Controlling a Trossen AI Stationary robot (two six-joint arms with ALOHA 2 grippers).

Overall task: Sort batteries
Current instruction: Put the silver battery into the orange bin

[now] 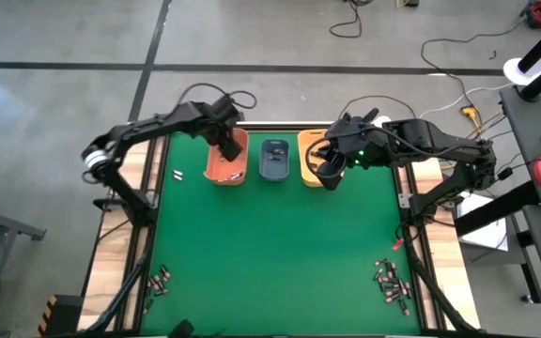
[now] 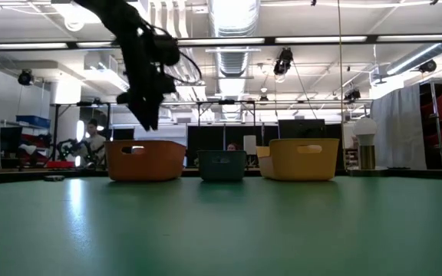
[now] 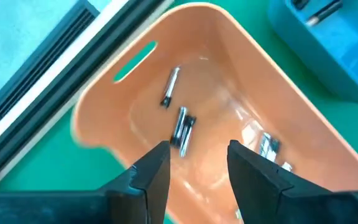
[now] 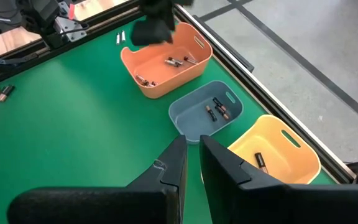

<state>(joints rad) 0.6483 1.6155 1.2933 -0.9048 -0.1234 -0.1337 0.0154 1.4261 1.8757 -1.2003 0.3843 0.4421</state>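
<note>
Covering table (image 1: 280, 244), green mat, w/ batteries (image 1: 393, 282), prob. workshop behind.

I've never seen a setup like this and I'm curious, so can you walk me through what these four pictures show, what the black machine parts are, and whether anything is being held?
Two dark robot arms work at a green table; the job is sorting batteries. One picture looks straight down from above, one looks level across the tabletop, and two come from cameras on the arms' wrists.

Three small bins stand in a row at the far edge: an orange bin, a blue-grey bin and a yellow bin. Each already holds a few batteries. Loose batteries lie in two piles at the near corners, a left pile and a right pile.

The left gripper hangs over the orange bin, fingers open, holding nothing. The right gripper is above the yellow bin, its fingers only slightly apart, with nothing visible between them.
</note>
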